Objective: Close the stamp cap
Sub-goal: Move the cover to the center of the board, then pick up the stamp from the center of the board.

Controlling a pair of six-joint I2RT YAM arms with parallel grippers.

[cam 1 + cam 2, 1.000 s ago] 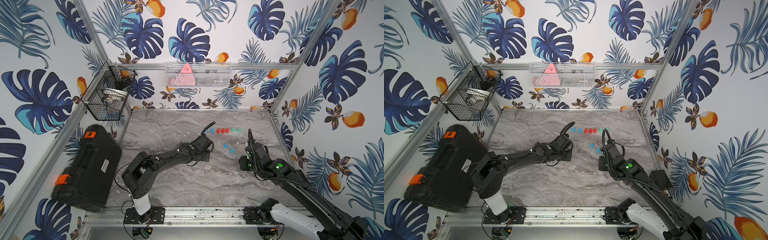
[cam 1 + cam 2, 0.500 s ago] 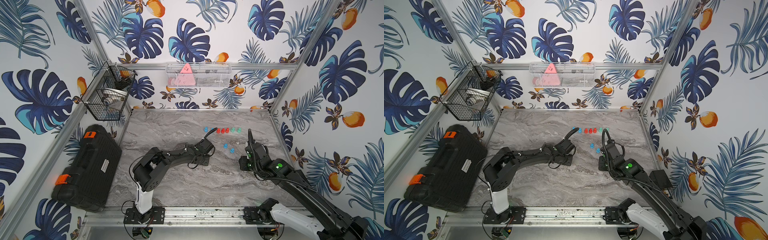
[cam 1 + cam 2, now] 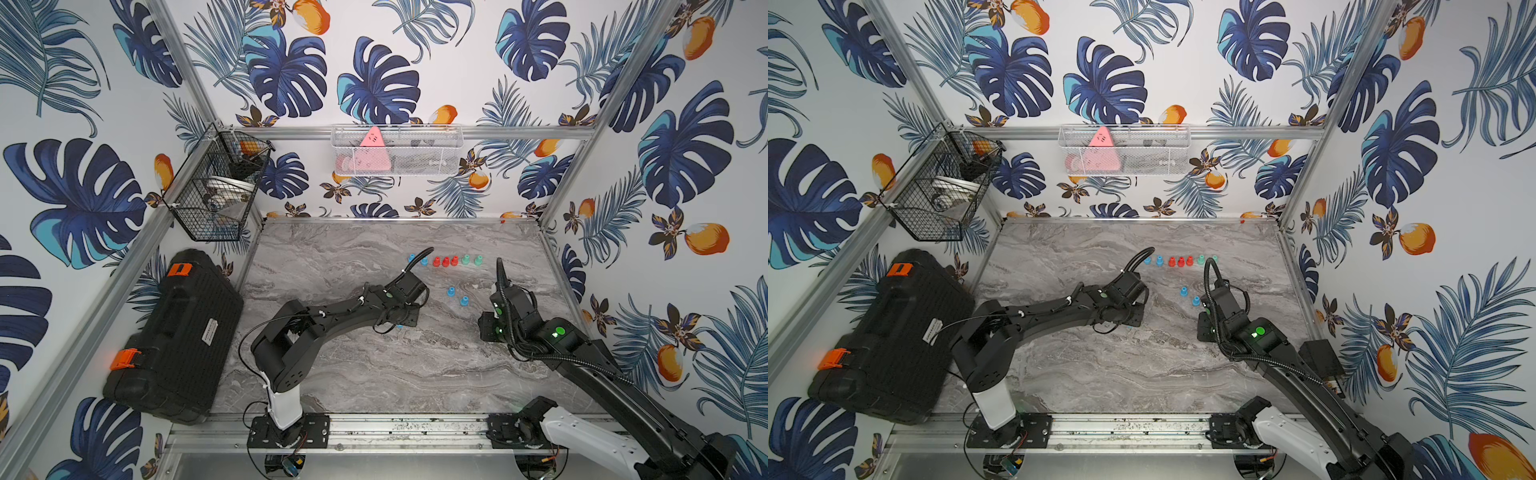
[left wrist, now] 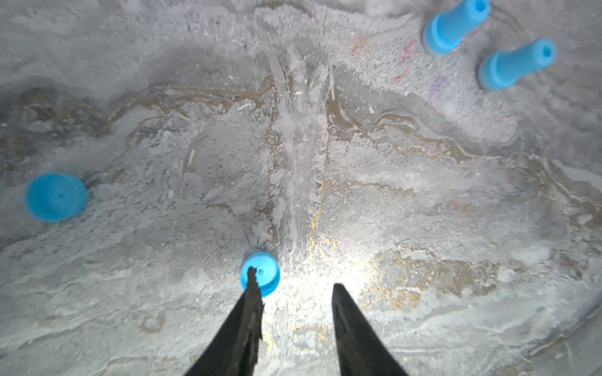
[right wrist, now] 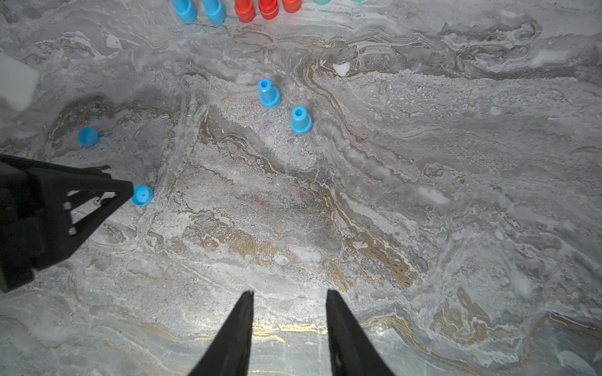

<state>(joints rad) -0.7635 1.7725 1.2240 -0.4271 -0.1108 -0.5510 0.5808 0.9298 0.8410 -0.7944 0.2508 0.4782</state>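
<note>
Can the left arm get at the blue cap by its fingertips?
Probably yes. The blue cap lies in the open, right at one fingertip of the left gripper, with nothing crowding it. It sits off that tip, not between the open jaws, so a slight sideways shift would come first.

The right wrist view's edge crops the green stamps; a jaw partly hides a blue cap.

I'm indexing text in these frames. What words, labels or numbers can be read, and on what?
Nothing is readable.
White label on the black case: print too small.
Dark marks on the pink triangle in the basket: too small.
</note>
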